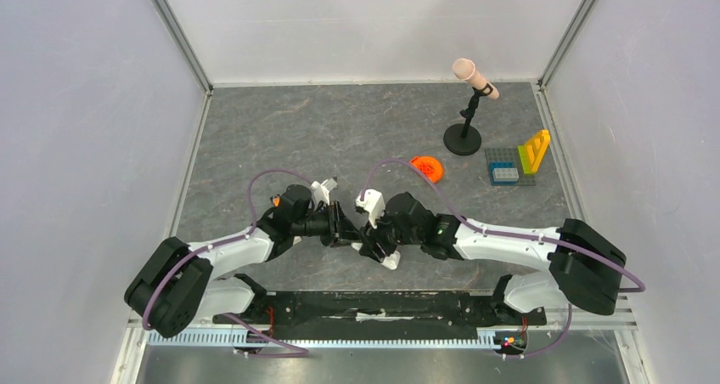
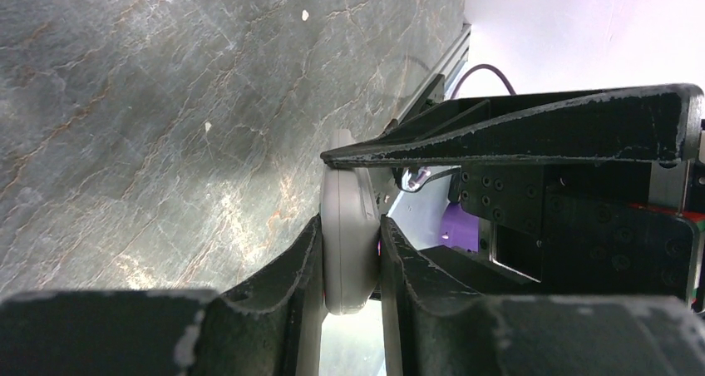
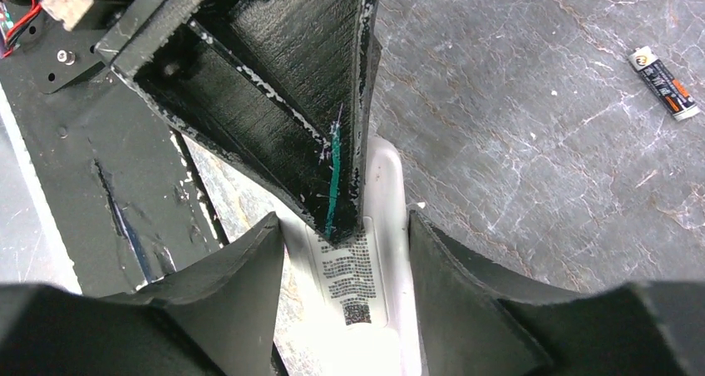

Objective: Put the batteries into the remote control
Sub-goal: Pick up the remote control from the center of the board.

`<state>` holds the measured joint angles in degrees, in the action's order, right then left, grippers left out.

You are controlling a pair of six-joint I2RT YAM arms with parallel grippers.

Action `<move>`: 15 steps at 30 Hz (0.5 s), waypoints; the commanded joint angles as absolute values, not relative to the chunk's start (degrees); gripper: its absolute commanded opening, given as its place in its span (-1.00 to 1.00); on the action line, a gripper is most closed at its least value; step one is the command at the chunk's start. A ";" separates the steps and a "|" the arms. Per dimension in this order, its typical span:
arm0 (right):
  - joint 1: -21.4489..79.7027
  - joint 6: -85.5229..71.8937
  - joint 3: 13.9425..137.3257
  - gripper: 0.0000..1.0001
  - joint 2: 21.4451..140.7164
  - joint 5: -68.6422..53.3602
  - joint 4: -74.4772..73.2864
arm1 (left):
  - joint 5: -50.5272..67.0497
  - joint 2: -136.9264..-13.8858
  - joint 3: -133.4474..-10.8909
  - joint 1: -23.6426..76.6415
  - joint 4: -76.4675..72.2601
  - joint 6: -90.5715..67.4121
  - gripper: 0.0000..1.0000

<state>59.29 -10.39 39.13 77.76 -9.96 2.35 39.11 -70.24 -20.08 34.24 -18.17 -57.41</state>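
The white remote control [image 2: 349, 243] hangs edge-on above the table, and my left gripper [image 2: 351, 226] is shut on its two broad faces. From the other side, my right gripper [image 3: 342, 222] is opening around the remote's long edges [image 3: 387, 251], with its printed label face toward the camera. One left fingertip [image 3: 332, 143] presses on that label face. In the top view both grippers meet at the table's near middle, left gripper [image 1: 346, 229] and right gripper [image 1: 371, 236], with a white end of the remote [image 1: 390, 260] sticking out below. One battery [image 3: 663, 83], dark with an orange band, lies on the table.
An orange disc [image 1: 427, 168] lies beyond the grippers. A black stand holding a pink microphone-like rod [image 1: 464, 138] and a grey plate with coloured bricks [image 1: 514, 167] sit at the back right. The black mounting rail [image 1: 382, 303] runs along the near edge.
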 commanded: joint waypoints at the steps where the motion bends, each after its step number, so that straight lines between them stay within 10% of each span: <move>1: 59.31 -12.06 40.06 0.28 77.65 -3.66 3.95 | 42.39 -69.34 -20.22 34.94 -20.92 -57.15 -0.96; 9: 58.77 -31.03 33.10 0.76 65.07 2.74 1.68 | 33.96 -60.91 -17.15 34.96 -17.14 -52.50 -0.96; 15: 57.95 -48.81 28.81 0.24 61.65 1.22 0.96 | 28.63 -54.27 -11.56 34.89 -17.69 -51.02 -0.96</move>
<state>58.22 -33.93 31.03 62.43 0.12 1.34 32.97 -57.67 -14.41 34.63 -16.49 -54.46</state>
